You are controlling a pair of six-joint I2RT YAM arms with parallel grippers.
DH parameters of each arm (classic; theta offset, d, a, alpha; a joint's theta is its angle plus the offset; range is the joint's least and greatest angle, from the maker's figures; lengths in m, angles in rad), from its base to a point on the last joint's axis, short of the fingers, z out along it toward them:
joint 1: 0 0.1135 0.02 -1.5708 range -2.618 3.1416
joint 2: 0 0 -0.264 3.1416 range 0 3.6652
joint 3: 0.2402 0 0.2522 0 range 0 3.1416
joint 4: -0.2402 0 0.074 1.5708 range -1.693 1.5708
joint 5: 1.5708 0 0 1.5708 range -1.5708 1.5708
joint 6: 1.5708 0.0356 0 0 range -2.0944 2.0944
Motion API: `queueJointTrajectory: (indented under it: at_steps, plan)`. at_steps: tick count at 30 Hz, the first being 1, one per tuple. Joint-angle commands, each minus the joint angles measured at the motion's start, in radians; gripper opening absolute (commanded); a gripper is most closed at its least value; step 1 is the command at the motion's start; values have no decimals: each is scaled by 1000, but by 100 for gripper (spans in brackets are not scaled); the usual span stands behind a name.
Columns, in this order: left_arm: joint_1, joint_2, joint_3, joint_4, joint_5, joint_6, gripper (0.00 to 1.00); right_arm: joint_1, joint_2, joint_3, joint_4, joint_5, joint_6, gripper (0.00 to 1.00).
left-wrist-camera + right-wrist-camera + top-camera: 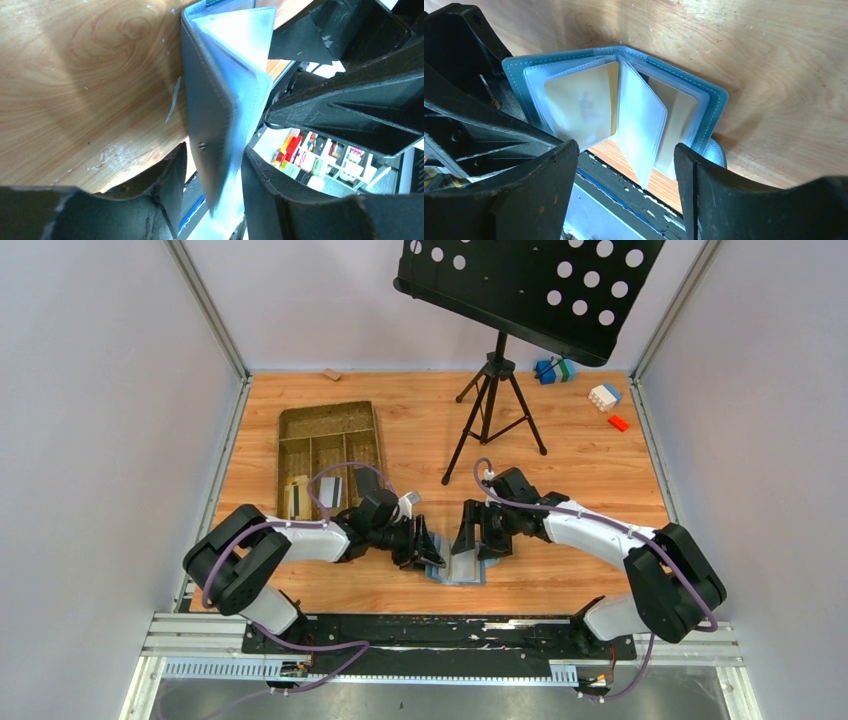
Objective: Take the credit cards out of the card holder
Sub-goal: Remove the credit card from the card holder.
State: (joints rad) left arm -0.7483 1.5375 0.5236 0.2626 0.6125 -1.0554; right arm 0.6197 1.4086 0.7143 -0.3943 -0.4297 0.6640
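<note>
The flat blue fold-over card holder [462, 570] is lying splayed open at the near edge of the wooden table [580, 470]. The left gripper [425, 548] is straddling one raised cover, jaws apart, apparently to brace it. The right gripper [480, 542], jaws wide and empty, is facing the clear sleeves [639, 125].

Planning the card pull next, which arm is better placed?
Right, probably: the right hand is open facing the wallet's clear sleeves, while the left hand straddles one cover.

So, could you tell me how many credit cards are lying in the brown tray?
3: a gold card with a black stripe in the tray's near-left compartment, a silvery grey card just right of it, and a dark grey one right of that. Others may hide inside the card holder's sleeves.
</note>
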Motion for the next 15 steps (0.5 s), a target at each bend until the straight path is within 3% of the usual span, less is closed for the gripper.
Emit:
queueJointTrajectory:
  at_steps: [1,5,7,11,15]
  plan:
    - [9,-47,-15,47,9,-8,53,5,3,30,-2,19,-9,71]
    - [13,-56,-23,75,16,-21,54,6,21,37,-22,34,-12,70]
    - [16,-56,-25,73,16,-21,54,5,38,48,-42,45,-19,64]
    - [21,-53,-31,66,14,-17,49,8,61,70,-68,60,-24,57]
    - [28,-56,-30,38,5,-4,42,17,66,83,-81,74,-28,55]
